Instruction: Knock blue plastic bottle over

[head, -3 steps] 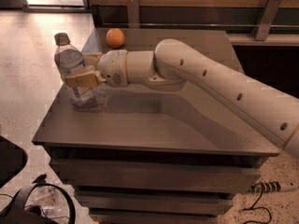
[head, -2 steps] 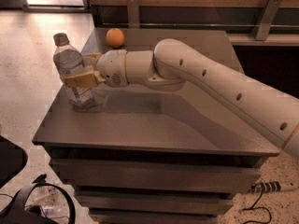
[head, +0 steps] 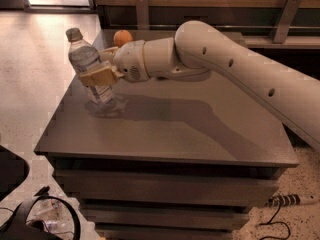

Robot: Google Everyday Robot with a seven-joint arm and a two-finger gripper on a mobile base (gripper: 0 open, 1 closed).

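Camera view: the gripper (head: 96,70) sits at the table's (head: 175,134) far-left corner, its jaws pinching the blue plastic bottle (head: 82,55) at mid-height, one in front and one behind. As a second ago, the bottle leans, cap toward the left edge, base apparently on the table. An orange (head: 122,36) lies behind. Judged from this, tipping has begun; the bottle is not yet down.
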